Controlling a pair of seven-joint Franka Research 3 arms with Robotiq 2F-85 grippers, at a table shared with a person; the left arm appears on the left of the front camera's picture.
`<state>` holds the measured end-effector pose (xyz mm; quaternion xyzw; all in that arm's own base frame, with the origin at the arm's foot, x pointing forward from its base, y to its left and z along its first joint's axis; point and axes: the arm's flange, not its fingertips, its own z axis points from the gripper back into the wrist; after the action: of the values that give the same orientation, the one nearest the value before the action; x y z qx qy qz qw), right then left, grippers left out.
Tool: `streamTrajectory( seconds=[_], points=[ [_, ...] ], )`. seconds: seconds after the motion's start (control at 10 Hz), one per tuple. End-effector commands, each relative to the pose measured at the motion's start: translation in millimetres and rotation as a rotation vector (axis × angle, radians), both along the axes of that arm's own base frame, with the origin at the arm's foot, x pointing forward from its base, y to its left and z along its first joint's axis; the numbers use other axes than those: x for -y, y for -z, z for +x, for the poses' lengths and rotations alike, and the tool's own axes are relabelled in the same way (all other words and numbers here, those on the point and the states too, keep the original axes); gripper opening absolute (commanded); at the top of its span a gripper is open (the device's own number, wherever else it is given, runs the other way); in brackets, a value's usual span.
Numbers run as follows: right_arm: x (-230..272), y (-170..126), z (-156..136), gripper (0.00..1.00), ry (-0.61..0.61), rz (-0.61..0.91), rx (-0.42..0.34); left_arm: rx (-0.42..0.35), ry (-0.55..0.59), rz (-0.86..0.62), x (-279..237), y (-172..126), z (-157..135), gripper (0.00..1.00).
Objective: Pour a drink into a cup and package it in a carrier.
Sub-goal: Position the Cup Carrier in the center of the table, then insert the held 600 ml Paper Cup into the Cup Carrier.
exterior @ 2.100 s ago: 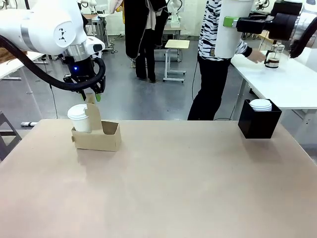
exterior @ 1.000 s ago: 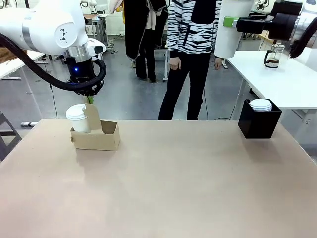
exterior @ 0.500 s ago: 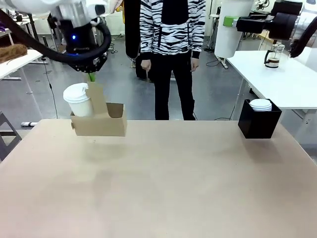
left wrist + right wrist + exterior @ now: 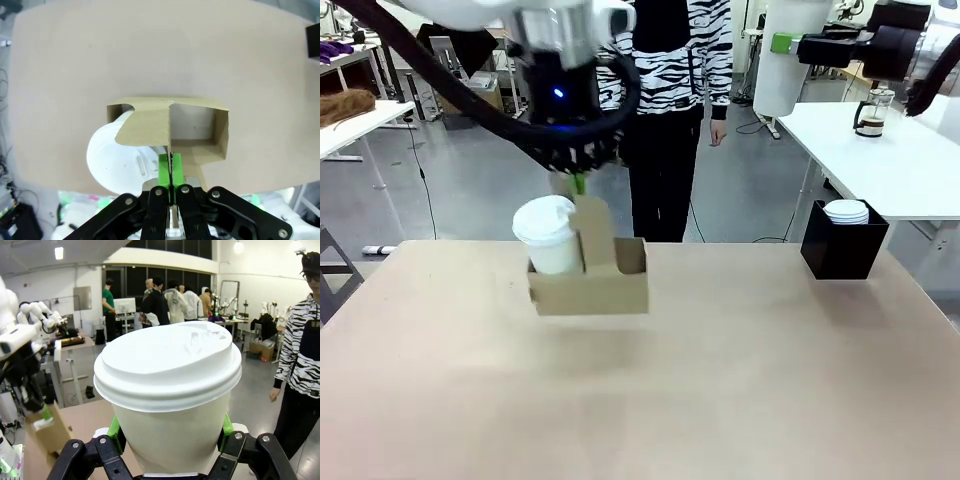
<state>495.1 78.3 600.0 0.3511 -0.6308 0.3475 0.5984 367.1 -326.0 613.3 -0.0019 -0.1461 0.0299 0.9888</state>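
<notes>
From the front, the left gripper (image 4: 578,184) pinches the upright handle (image 4: 595,230) of the small brown cardboard carrier (image 4: 590,290), which hangs clear of the tan table (image 4: 740,380) with a lidded white paper cup (image 4: 548,235) in its left hole. The left wrist view adds the green pads (image 4: 163,172) pressed together on the handle's edge. Farther right sits a black square box (image 4: 842,250). The right wrist view shows the right gripper (image 4: 170,432) clamped around a second lidded white cup (image 4: 167,375).

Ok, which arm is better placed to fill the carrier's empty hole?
Probably the right: the right hand holds a lidded white cup. The left hand is shut on the handle of the carrier, holding it off the table.
</notes>
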Motion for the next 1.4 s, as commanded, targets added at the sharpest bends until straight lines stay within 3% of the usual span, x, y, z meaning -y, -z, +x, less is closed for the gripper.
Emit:
streamTrajectory(
  seconds=[0.0, 0.8, 1.3],
  points=[
    [-1.7, -1.8, 0.0, 0.81, 0.007, -0.002, 0.007, 0.026, -0.044, -0.024, 22.2, 21.0, -4.6, 0.02],
    [-1.7, -1.8, 0.0, 0.81, 0.007, -0.002, 0.007, -0.055, -0.052, 0.046, 77.7, 98.6, -0.4, 0.02],
    [-1.7, -1.8, 0.0, 0.81, 0.007, -0.002, 0.007, -0.093, -0.019, 0.049, 78.3, 110.6, -0.4, 0.02]
  ],
)
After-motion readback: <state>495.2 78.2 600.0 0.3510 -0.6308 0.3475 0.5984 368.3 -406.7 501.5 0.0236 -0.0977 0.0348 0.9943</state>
